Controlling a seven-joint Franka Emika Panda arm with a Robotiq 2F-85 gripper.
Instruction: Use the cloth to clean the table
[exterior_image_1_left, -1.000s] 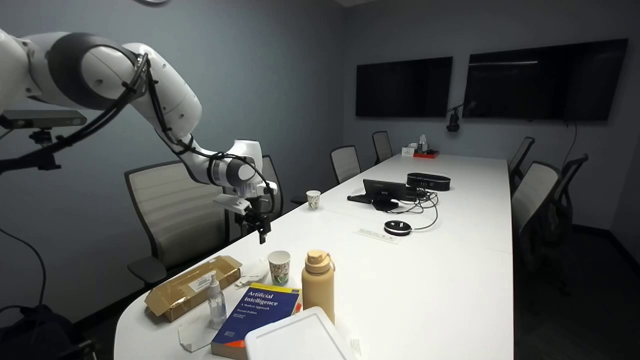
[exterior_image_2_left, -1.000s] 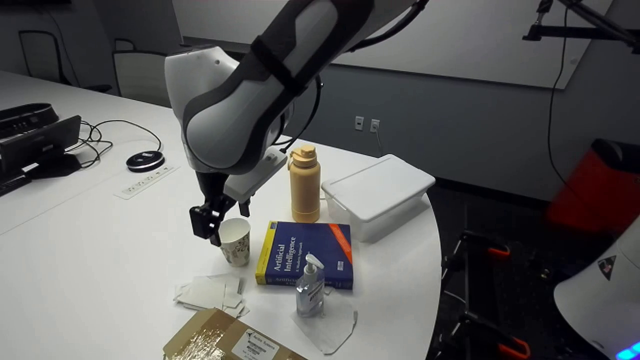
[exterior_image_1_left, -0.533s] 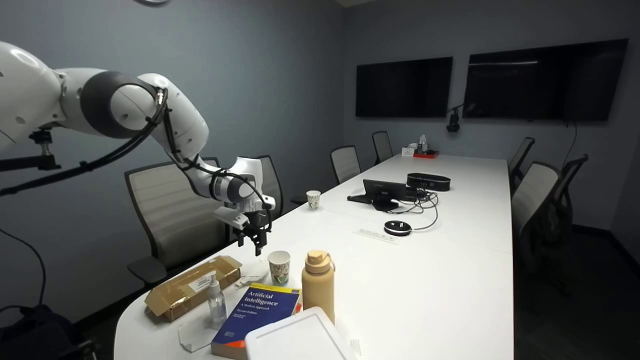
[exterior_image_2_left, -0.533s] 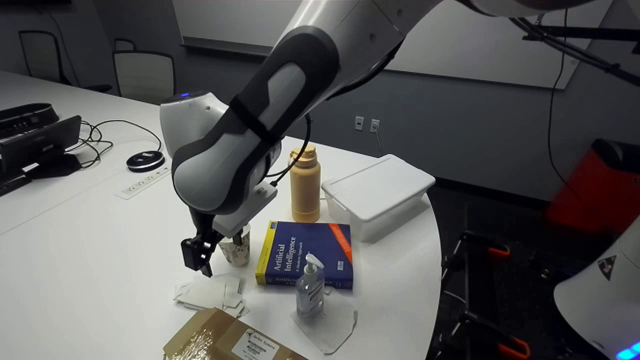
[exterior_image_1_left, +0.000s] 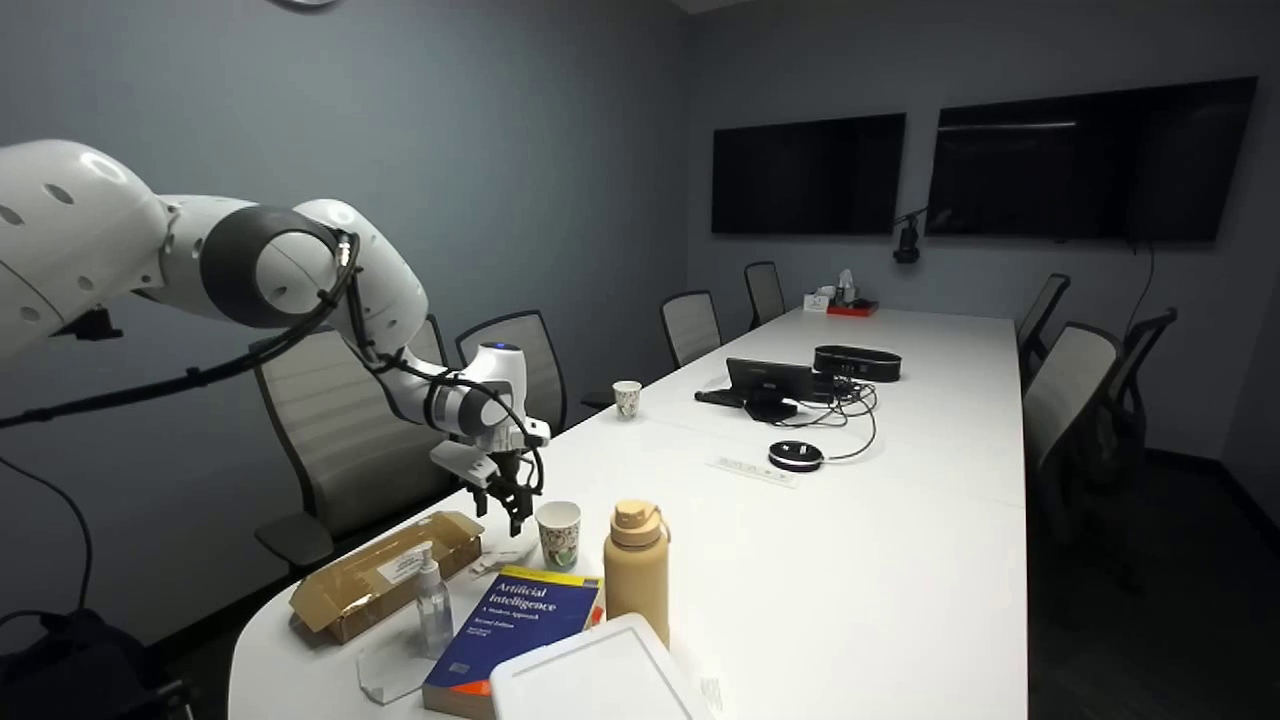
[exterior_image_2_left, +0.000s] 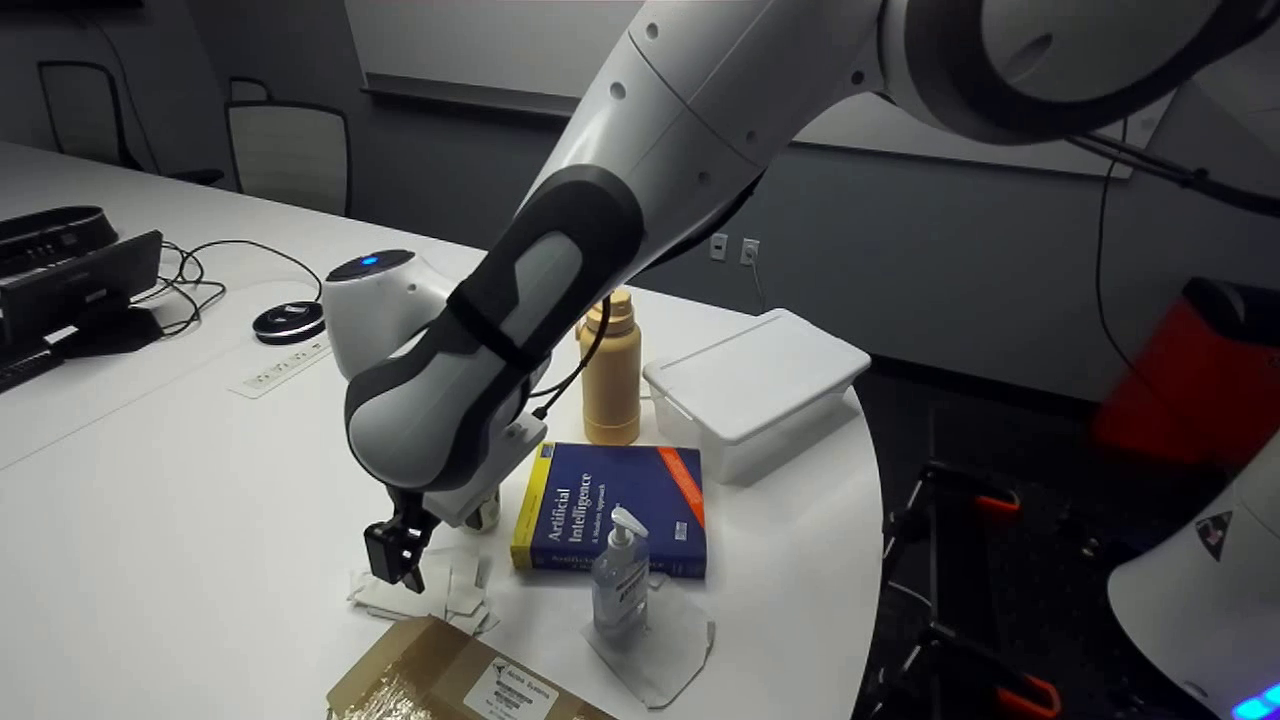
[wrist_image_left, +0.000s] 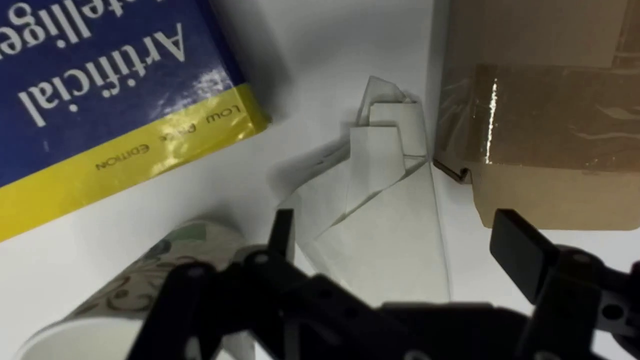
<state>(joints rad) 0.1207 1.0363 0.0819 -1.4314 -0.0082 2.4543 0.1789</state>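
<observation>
Beside the Artificial Intelligence textbook (wrist_image_left: 112, 95), the gripper (wrist_image_left: 392, 220) hangs spread wide, empty, over the folded cloth (wrist_image_left: 382, 210); grasp and wiping apparently remain.

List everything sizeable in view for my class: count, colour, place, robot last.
table: 1, white, mid-room
book: 1, blue, on table
drinking bottle: 1, tan, beside book
tub: 1, white, beside book
sheet: 1, white, beside book
pump bottle: 1, clear, on sheet
box: 1, brown, near table edge
paper cups: 2, patterned white, on table
cloth: 1, white, between box and cup
electronics: 3+, black, on table
chairs: 6+, grey, around table
screens: 2, black, wall-mounted
whiteboard: 1, white, wall-mounted
arm: 1, white and black, over table
hand: 1, black, open above cloth
</observation>
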